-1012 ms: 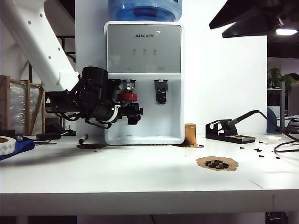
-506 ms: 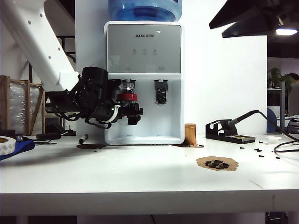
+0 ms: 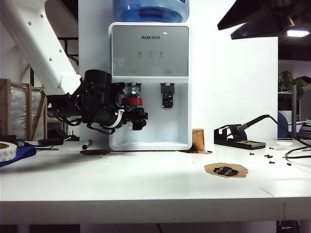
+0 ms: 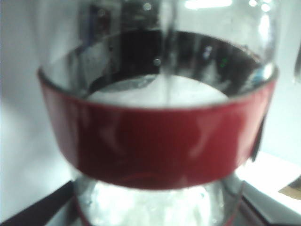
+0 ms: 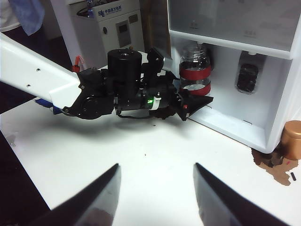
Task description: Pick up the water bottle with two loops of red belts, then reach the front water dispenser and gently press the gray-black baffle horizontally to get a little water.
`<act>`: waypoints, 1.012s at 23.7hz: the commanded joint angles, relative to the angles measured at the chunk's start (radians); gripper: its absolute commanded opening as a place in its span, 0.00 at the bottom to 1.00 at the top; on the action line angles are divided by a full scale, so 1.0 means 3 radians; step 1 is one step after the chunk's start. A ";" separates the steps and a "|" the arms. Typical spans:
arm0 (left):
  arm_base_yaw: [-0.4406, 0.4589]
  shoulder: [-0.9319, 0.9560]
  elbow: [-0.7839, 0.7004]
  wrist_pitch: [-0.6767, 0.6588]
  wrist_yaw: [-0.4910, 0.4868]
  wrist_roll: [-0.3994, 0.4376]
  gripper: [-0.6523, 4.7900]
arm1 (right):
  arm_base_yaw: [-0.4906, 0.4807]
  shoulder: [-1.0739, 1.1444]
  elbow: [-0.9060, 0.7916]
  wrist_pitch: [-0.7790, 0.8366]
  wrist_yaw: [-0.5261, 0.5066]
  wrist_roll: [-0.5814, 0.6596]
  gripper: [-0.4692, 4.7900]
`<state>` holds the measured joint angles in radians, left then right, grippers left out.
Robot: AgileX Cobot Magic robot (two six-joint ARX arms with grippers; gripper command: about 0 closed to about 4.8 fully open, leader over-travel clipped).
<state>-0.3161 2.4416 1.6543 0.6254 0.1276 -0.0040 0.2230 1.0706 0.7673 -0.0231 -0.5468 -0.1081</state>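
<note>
While filling: water bottle (image 3: 132, 100) sits in water dispenser (image 3: 149, 58) bay against the gray-black baffle.
Left pincer (image 3: 137, 116): gripping bottle.
Right pincer (image 5: 155, 197): open, away.

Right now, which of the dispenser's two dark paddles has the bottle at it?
The left paddle: the bottle, held by the left gripper, hides it from the front. The right paddle is exposed, nothing near it. The right gripper hangs open, away from both.
</note>
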 commanded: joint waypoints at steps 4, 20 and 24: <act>0.0055 -0.0158 0.0023 -0.0062 0.0010 -0.0092 0.11 | 0.0005 -0.0011 0.0027 0.0058 -0.0009 0.0010 0.57; 0.0042 -0.0745 -0.0980 0.0359 0.0280 -0.0123 0.11 | 0.0005 -0.0097 0.0025 -0.0076 0.0020 0.0008 0.58; 0.0015 -0.1022 -0.1455 0.0729 0.0359 -0.0121 0.11 | 0.0005 -0.0121 0.0025 -0.0092 0.0033 0.0009 0.58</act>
<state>-0.3023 2.1757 1.2507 0.7570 0.2260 -0.0376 0.2234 1.0397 0.7673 -0.0536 -0.5426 -0.1085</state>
